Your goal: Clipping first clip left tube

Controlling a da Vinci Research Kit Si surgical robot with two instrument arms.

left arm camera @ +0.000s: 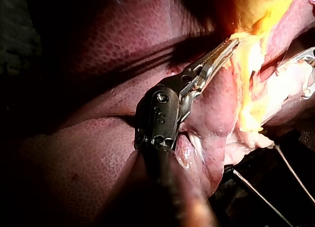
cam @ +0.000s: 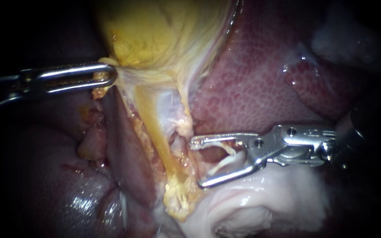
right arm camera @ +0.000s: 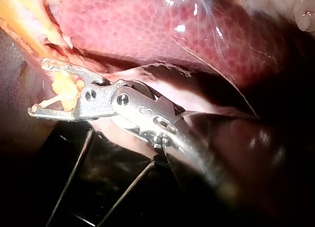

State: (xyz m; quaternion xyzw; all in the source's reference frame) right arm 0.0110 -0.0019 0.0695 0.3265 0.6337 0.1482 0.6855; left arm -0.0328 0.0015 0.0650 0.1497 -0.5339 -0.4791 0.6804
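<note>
The yellow gallbladder (cam: 155, 31) hangs at the top of the endoscope view. My left instrument (cam: 106, 76) comes in from the left, its slotted jaws shut on the gallbladder's lower edge; the left wrist view shows those jaws (left arm camera: 224, 52) on yellow tissue. From there a yellowish tube (cam: 162, 141) runs down, with a paler strand (cam: 182, 117) to its right. My right instrument (cam: 197, 162) stands open just right of the tube, its tips short of it. A white clip (cam: 228, 154) sits in its jaws. In the right wrist view the open jaws (right arm camera: 37, 86) face yellow tissue.
Dark red liver (cam: 252, 88) lies to the right and behind, with more liver (cam: 45, 185) at the lower left. Pale white tissue (cam: 261, 198) bulges right under my right instrument. Thin dark wires (right arm camera: 74, 173) run beneath the right instrument's shaft in its wrist view.
</note>
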